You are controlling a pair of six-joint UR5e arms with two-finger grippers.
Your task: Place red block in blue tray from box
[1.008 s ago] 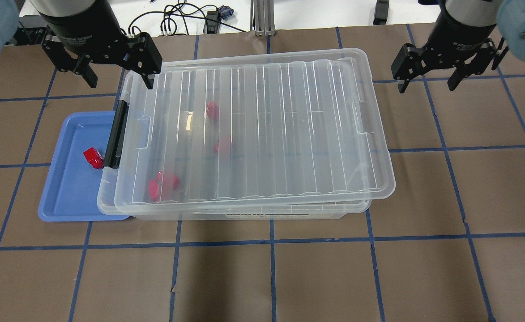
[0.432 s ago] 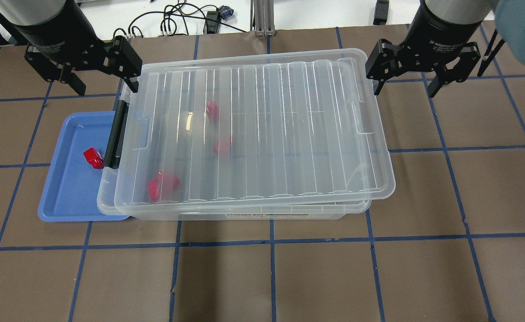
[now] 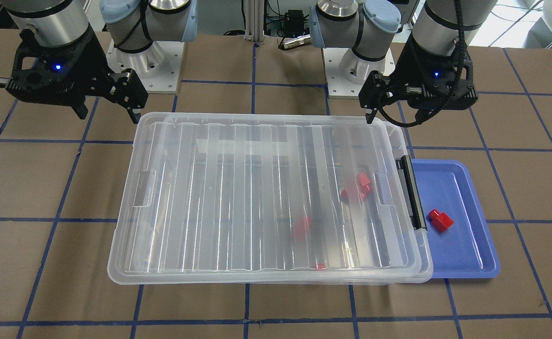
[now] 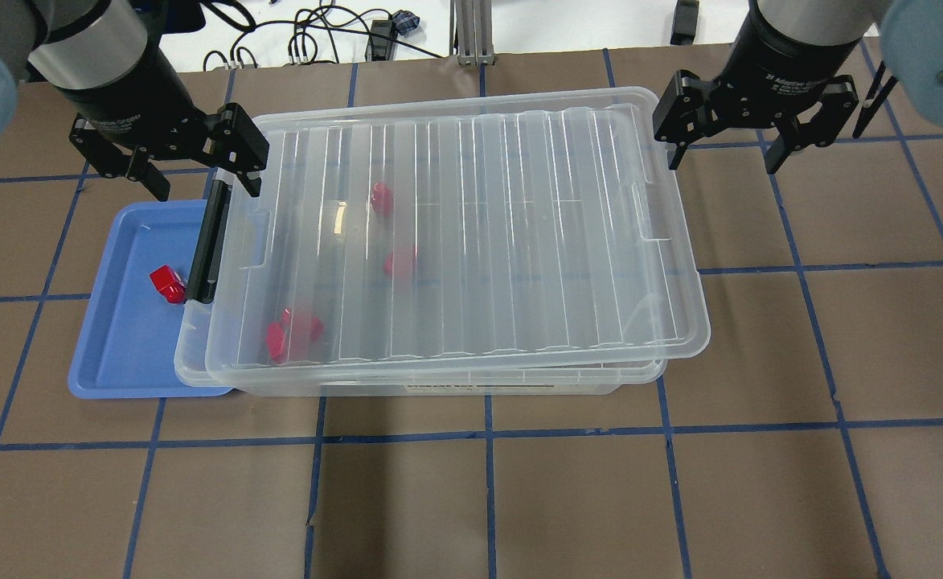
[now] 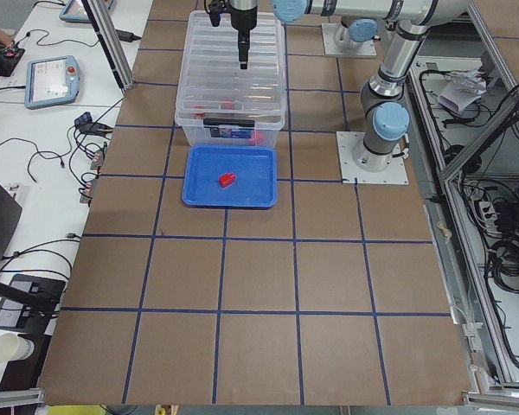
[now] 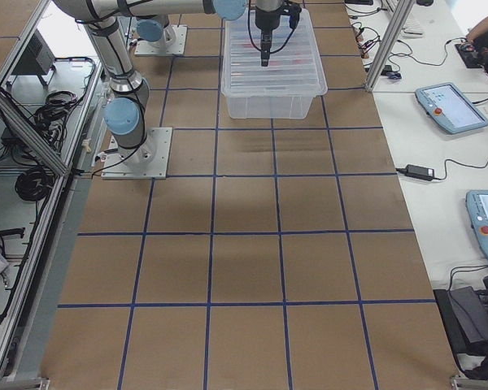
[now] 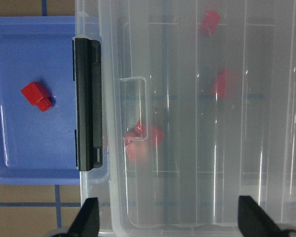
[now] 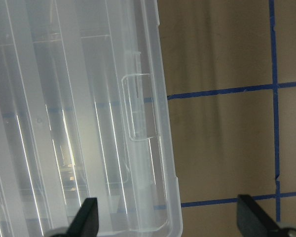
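One red block (image 4: 168, 284) lies in the blue tray (image 4: 129, 354), which sits against the left end of the clear box (image 4: 600, 378). The ribbed lid (image 4: 479, 233) lies slightly askew on the box. Through it I see three more red blocks (image 4: 293, 334), (image 4: 400, 261), (image 4: 381, 198). My left gripper (image 4: 206, 183) is open and empty above the far end of the black latch handle (image 4: 207, 245). My right gripper (image 4: 724, 158) is open and empty just past the box's far right corner. The left wrist view shows the tray block (image 7: 37, 96) beside the handle (image 7: 88, 103).
Cables and an aluminium post (image 4: 471, 32) lie beyond the table's far edge. Blue tape lines grid the brown table (image 4: 487, 498). Teach pendants (image 5: 50, 80) rest on a side bench. The arm bases (image 3: 144, 56) stand behind the box.
My right gripper has moved left toward the box's far right corner. My left gripper has come down a little, over the latch handle's end. Both stay open. Blocks, lid and tray have not moved.
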